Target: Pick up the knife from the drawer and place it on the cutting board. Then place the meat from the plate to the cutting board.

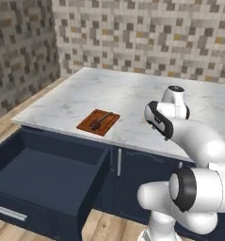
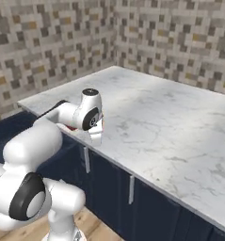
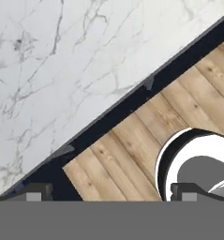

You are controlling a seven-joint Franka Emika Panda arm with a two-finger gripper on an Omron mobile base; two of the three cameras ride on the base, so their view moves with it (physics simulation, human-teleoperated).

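Claw (image 3: 108,192) spread wide, empty, hung over desk (image 1: 132,94) edge right of cutting board (image 1: 98,122). Drawer (image 1: 48,179) open; probably meat-grabbing next.

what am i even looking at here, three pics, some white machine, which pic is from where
The white machine is a robot arm in a simulated kitchen. Two pictures come from cameras behind it, one on its left and one on its right. The third looks out from its hand, down over the marble counter edge to the wooden floor. On the counter lies a cutting board with something small and dark on it. Below, a navy drawer stands pulled open. The gripper is open and holds nothing.
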